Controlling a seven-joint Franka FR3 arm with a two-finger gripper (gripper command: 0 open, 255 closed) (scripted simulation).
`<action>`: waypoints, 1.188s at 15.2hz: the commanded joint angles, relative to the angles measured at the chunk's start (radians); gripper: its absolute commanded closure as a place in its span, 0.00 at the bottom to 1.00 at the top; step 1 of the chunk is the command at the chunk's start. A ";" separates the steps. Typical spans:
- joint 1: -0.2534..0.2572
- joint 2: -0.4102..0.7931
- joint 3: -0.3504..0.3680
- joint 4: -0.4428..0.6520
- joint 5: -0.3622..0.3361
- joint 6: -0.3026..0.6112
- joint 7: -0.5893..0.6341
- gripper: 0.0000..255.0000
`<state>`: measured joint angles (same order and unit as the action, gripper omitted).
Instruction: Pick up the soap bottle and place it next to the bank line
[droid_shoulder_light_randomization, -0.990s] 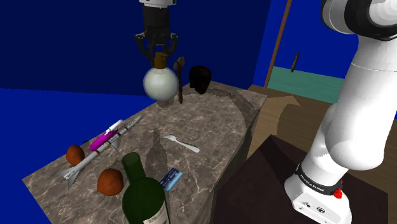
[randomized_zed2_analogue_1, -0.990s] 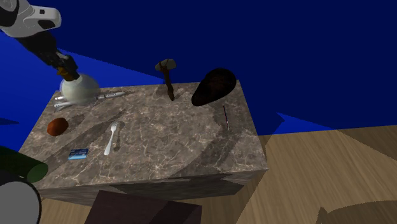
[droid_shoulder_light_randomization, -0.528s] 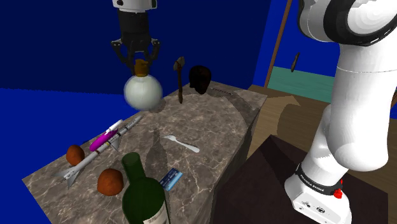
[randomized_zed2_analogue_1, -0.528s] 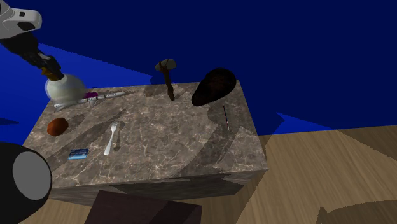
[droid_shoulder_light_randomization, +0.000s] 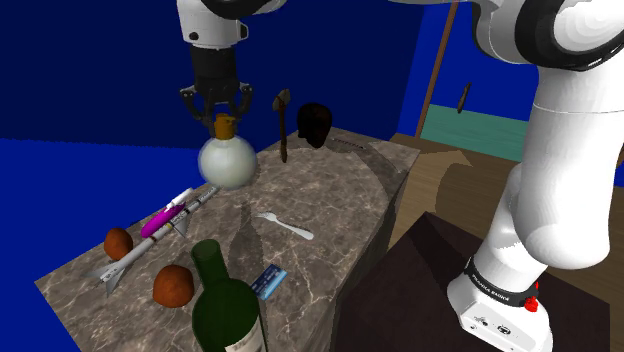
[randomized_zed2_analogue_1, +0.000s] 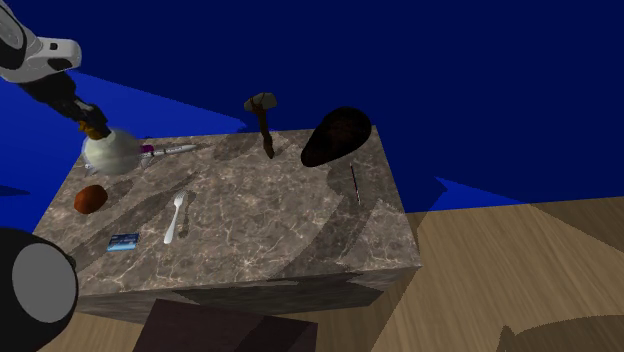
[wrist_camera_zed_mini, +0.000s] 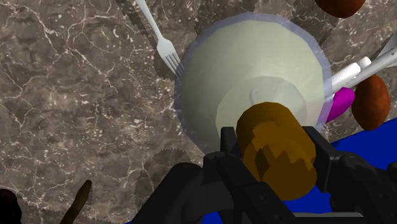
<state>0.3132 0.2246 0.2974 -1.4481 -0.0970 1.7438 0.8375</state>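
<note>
The soap bottle (droid_shoulder_light_randomization: 226, 162) is a round white flask with a brown cap. It hangs above the marble table (randomized_zed2_analogue_1: 280, 230) near its blue-wall edge, over the tip of a grey model rocket. My gripper (droid_shoulder_light_randomization: 222, 112) is shut on the cap from above, and the wrist view shows the black fingers (wrist_camera_zed_mini: 324, 153) clasping the brown cap of the bottle (wrist_camera_zed_mini: 254, 95). In the second exterior view the bottle (randomized_zed2_analogue_1: 108, 153) and gripper (randomized_zed2_analogue_1: 88, 122) are at the table's far left corner. The bank line (randomized_zed2_analogue_1: 355, 186) is a thin dark strand lying at the opposite end, also (droid_shoulder_light_randomization: 348, 146).
A hammer (randomized_zed2_analogue_1: 265, 125) and a dark rounded object (randomized_zed2_analogue_1: 335, 136) stand near the bank line. A fork (droid_shoulder_light_randomization: 285, 227) lies mid-table. A grey model rocket with a magenta piece (droid_shoulder_light_randomization: 163, 220), two brown lumps (droid_shoulder_light_randomization: 173, 286), a blue card (droid_shoulder_light_randomization: 269, 281) and a green wine bottle (droid_shoulder_light_randomization: 226, 305) crowd the near end.
The gripper carried the bottle toward the shoulder view's left, then lowered it a little closer to the tabletop. Its grip on the cap has not changed.
</note>
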 joint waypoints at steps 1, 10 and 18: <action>-0.002 -0.005 0.000 -0.035 0.001 0.031 0.001 1.00; -0.007 -0.009 -0.003 -0.162 0.000 0.154 0.005 1.00; -0.009 0.003 -0.006 -0.253 -0.007 0.257 0.012 1.00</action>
<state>0.3044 0.2250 0.2922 -1.6905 -0.1018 1.9862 0.8481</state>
